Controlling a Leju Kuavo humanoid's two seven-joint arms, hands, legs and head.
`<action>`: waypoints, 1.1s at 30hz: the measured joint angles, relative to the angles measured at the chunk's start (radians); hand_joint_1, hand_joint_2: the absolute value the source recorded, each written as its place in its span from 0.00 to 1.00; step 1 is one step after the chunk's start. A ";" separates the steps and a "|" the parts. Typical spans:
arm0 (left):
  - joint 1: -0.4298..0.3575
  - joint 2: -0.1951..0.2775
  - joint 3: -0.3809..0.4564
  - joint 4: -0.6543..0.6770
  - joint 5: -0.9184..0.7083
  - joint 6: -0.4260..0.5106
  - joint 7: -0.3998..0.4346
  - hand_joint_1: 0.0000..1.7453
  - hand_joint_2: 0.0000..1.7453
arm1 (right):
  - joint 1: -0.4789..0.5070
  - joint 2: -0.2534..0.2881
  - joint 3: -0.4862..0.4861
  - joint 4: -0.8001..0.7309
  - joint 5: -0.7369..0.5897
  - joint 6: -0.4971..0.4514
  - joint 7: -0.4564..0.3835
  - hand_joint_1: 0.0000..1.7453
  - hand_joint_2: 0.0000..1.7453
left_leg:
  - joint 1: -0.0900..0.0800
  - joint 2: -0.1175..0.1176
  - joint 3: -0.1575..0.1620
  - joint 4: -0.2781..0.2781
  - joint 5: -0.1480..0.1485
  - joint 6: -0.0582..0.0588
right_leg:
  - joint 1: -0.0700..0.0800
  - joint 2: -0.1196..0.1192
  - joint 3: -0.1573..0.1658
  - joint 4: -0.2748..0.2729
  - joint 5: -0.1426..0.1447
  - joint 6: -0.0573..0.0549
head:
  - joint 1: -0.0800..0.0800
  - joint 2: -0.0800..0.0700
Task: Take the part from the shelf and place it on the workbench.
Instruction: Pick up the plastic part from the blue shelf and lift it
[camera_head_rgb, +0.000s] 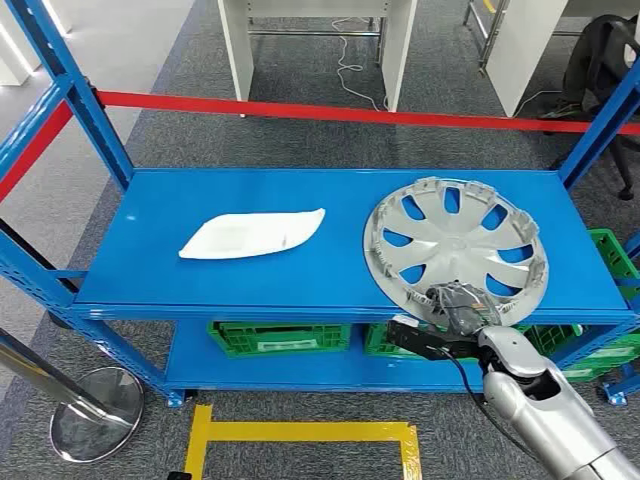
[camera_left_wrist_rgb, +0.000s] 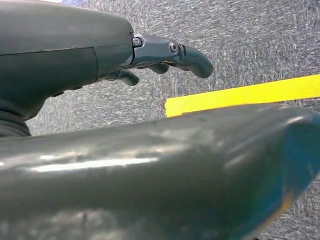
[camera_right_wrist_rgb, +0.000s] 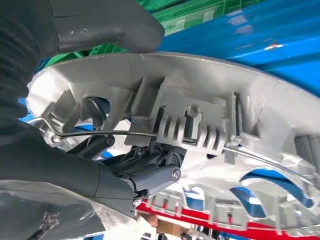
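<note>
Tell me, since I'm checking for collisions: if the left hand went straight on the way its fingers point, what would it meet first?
Probably the grey carpet. In the left wrist view the left hand hangs free with nothing in it, and past its fingers lies floor, with yellow tape beside that line. Depth is unclear.

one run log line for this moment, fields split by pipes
right hand grips hubcap near rim | hubcap on top shelf | white part untouched | left hand holds nothing

The right arm (camera_head_rgb: 543, 410) is reaching forward, its hand (camera_head_rgb: 453, 312) gripping a rim edge. The left hand (camera_left_wrist_rgb: 166, 55) is hanging, fingers slightly curled.
</note>
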 joint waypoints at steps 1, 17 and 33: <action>0.000 0.000 0.002 0.000 0.000 0.000 0.000 0.00 0.00 | 0.001 0.000 -0.001 -0.004 0.001 -0.001 -0.001 1.00 1.00 | 0.000 0.000 0.000 0.000 0.000 0.000 | 0.000 0.000 0.000 0.000 0.000 0.000 | 0.000 0.000; 0.002 0.001 0.038 0.000 0.027 -0.055 -0.082 0.00 0.00 | 0.097 0.000 -0.040 -0.128 0.018 -0.069 -0.025 1.00 1.00 | 0.000 0.000 -0.004 0.000 0.000 0.000 | 0.000 0.001 -0.003 0.000 0.000 0.000 | 0.000 0.000; 0.006 0.016 0.080 0.000 0.050 -0.160 -0.216 0.00 1.00 | 0.145 -0.019 -0.131 -0.261 0.024 -0.124 -0.087 1.00 1.00 | 0.000 0.000 -0.008 0.000 0.000 0.000 | 0.000 0.001 -0.007 0.000 0.001 0.001 | 0.000 0.000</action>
